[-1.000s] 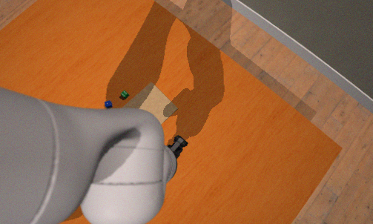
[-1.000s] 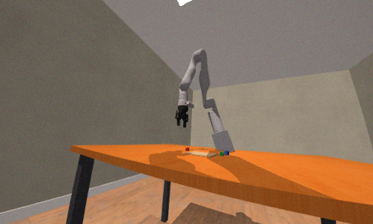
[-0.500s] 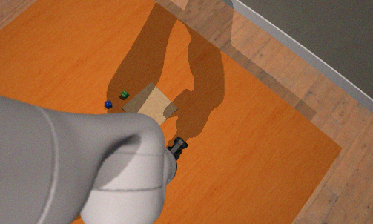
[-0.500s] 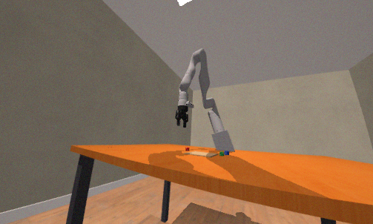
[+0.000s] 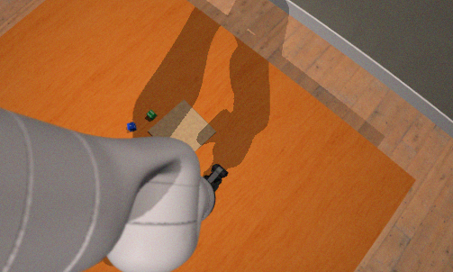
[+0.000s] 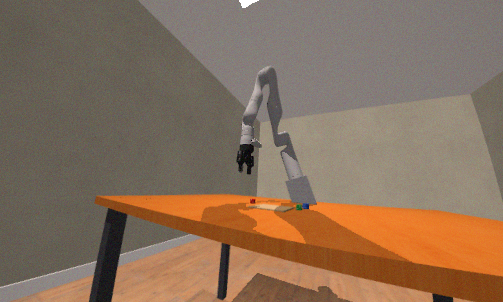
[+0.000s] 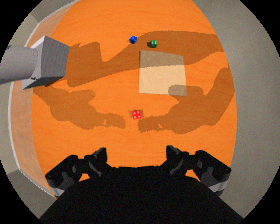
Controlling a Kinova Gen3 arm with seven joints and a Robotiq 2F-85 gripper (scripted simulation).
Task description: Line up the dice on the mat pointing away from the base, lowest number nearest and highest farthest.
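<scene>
Nothing placed yet. Black two-finger gripper [image 7: 136, 163] hangs high, fingers spread wide, holding nothing. Small red die [image 7: 135, 115] lies just ahead of the fingers; square tan mat [image 7: 161, 74] beyond; blue die [image 7: 132, 40] and green die [image 7: 151, 44] farthest. All three dice off the mat.

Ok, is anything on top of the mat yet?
No. The mat is bare in the wrist view; the blue die, green die and red die sit on the table. From above, the arm covers one corner.
</scene>
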